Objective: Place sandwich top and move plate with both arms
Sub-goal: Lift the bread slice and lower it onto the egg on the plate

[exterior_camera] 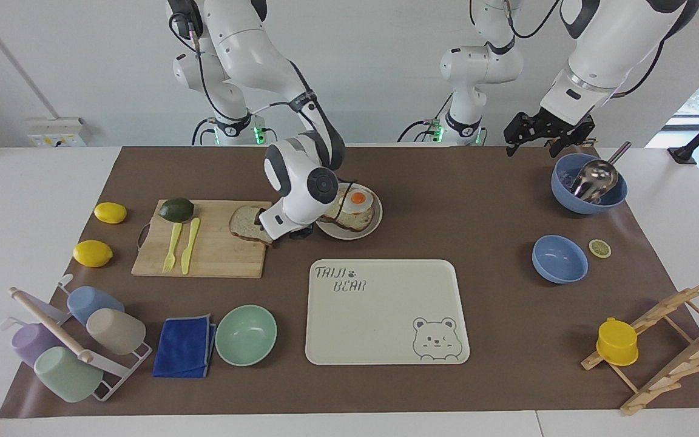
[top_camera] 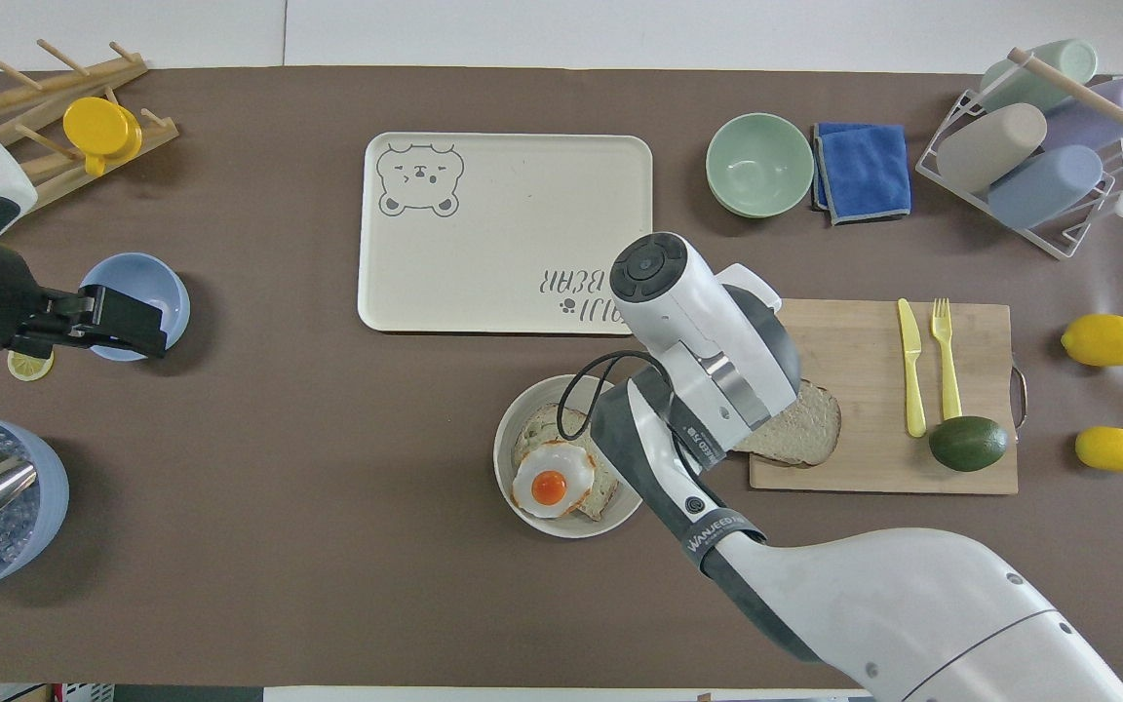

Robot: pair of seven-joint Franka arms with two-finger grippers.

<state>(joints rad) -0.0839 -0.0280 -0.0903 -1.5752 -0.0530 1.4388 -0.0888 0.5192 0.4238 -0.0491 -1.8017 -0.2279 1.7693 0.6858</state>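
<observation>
Sandwich top (exterior_camera: 244,223) at board edge (exterior_camera: 263,243), plate (exterior_camera: 369,227) adjacent

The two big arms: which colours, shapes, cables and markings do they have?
Both are glossy white, rounded jointed arms with dark grey-black collars. The right arm has a black band lettered WANJEED, a black round end cap and a looping black cable. The left arm ends in a black gripper, with thin black cables.

A matt brown paper-like mat (exterior_camera: 459,206) covers the table, bearing a grained wooden board (exterior_camera: 216,252), a smooth glossy tray (exterior_camera: 386,321), a soft blue cloth (exterior_camera: 184,346) and a shiny metal scoop (exterior_camera: 595,178).
</observation>
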